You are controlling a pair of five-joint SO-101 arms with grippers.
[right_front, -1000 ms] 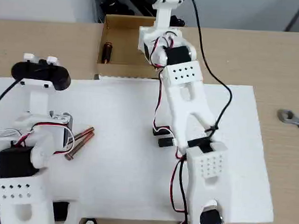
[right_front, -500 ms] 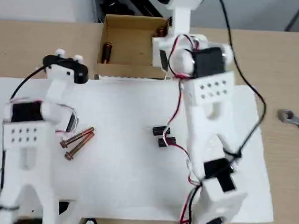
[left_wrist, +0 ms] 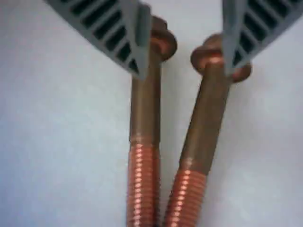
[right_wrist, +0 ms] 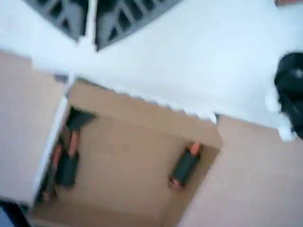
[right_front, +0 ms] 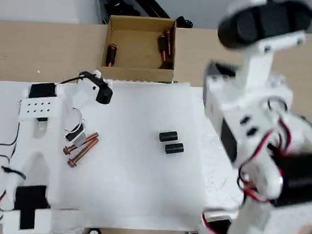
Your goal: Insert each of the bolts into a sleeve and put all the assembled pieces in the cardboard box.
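Bolts (right_front: pixel 84 143), two, lay side by side at nine o'clock on the white sheet (right_front: pixel 130 189), with your left gripper (left_wrist: pixel 185 49) released astride their heads, probably to take one. Two sleeves (right_front: pixel 168 136) waited near the centre for them. Three finished pieces (right_front: pixel 112 54) lay in the cardboard box (right_front: pixel 139 49) at twelve o'clock, and your right gripper (right_wrist: pixel 93 40) looked clenched on nothing above the right part of the sheet.

Bare white sheet (right_front: pixel 130 189) lies open on all sides of the two sleeves (right_front: pixel 168 136), the bolts (left_wrist: pixel 144 142) lie close together with threads nearly touching, and the cardboard box (right_front: pixel 139 73) has bare floor between the assembled pieces (right_front: pixel 112 55) at its side walls.
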